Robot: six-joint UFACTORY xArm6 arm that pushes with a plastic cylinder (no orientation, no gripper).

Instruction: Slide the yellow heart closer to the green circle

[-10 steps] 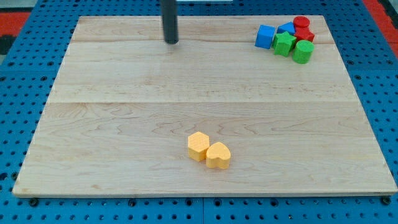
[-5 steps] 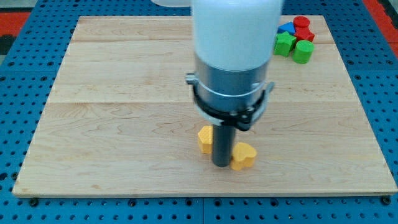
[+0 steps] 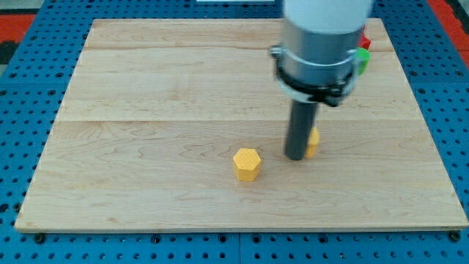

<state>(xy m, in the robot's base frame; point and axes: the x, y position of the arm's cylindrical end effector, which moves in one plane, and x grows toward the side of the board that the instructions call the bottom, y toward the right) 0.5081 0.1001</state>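
Observation:
My tip (image 3: pixel 296 155) rests on the board right of centre. The yellow heart (image 3: pixel 314 142) touches the rod's right side and is mostly hidden behind it; only a yellow sliver shows. The green circle (image 3: pixel 361 60) sits near the view's top right, almost wholly covered by the arm's body, with just a green edge showing. A yellow hexagon (image 3: pixel 248 163) lies alone to the left of and slightly below the tip.
A red block (image 3: pixel 365 41) peeks out at the top right beside the arm; but for the green circle's edge, the other blocks of that cluster are hidden behind the arm. The wooden board (image 3: pixel 146 110) lies on a blue pegboard surface.
The rod has pushed between the two yellow blocks and moved right and up. The heart has slid up-right with it, away from the hexagon, which stayed roughly in place.

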